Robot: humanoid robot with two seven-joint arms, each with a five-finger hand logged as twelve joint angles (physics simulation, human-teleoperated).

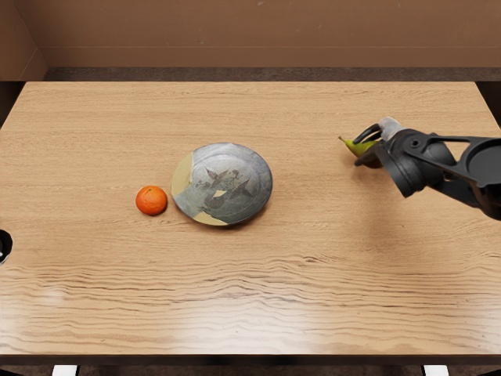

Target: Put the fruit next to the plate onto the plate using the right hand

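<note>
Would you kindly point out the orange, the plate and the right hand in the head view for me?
orange (151, 200), head view, middle of its skin.
plate (262, 176), head view, grey surface near its right rim.
right hand (391, 150), head view, middle of the dark hand.

table (313, 235) between plate (185, 177) and right hand (368, 147): open | orange (151, 200): beyond plate, just beside

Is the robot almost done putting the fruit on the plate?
Not yet. Nothing lies on the plate. The right hand grips a yellow-green fruit, far right of the plate. Left to do: carry it over and set it down. The orange sits beside the plate, untouched. The left hand barely shows at the left edge.
</note>
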